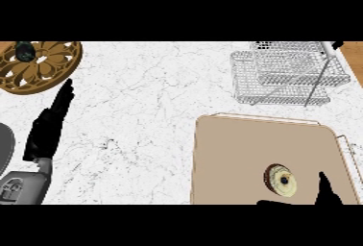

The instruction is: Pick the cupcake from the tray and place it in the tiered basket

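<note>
A cupcake (281, 179) with pale frosting and a dark centre lies on the tan tray (234, 158) at the lower right. Just right of the cupcake, my right hand (326, 190) comes in from the lower edge with a straight finger pointing up; it does not touch the cupcake. The silver wire tiered basket (287, 72) stands at the upper right, behind the tray. At the left, my left hand (51, 125) rests open with fingers straight, holding nothing.
A brown carved round trivet (39, 65) sits at the upper left with a small dark object (25, 50) on it. A grey rounded object (4, 144) shows at the left edge. White marble counter (149, 120) spreads between left hand and tray.
</note>
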Controlling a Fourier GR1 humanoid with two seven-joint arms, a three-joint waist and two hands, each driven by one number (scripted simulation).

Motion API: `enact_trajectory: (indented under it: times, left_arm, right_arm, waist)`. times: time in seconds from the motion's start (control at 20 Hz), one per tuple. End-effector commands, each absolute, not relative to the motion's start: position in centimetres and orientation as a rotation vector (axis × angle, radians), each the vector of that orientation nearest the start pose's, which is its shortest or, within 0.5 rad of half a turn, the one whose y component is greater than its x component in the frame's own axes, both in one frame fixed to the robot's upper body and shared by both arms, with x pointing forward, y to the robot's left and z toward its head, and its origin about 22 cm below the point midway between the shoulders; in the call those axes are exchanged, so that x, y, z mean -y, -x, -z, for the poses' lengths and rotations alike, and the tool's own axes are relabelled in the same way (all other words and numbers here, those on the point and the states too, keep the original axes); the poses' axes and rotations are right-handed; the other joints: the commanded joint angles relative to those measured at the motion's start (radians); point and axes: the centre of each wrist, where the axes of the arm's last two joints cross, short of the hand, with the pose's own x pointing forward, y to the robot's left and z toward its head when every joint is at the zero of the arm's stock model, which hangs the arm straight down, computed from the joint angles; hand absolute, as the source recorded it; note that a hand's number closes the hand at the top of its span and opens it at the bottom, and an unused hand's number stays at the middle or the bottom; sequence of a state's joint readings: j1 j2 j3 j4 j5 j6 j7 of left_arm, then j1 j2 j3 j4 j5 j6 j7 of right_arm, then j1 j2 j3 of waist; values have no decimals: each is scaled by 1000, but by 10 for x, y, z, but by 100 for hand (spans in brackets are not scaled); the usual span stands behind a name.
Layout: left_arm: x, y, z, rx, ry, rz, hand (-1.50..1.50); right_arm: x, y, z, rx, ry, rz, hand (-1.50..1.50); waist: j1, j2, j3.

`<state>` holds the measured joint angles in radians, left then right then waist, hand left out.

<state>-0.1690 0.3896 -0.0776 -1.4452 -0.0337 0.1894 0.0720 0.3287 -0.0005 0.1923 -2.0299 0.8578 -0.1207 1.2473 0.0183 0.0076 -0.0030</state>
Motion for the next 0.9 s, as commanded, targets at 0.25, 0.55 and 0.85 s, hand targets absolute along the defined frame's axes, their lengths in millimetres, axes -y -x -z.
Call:
enact_trajectory:
  times: [0.25, 0.55, 0.85]
  left_arm:
    - [-283, -270, -25, 1554, -433, 239, 0]
    - [-299, -280, -38, 1525, -423, 236, 0]
    - [-299, -278, -31, 1542, -421, 235, 0]
  right_arm:
    - [210, -196, -47, 321, 770, 76, -150]
    - [200, -206, -38, 309, 675, 45, 150]
    - [182, -212, -38, 337, 766, -169, 150]
  waist:
    - [-3, -4, 2]
    - [-6, -5, 3]
    - [-7, -6, 2]
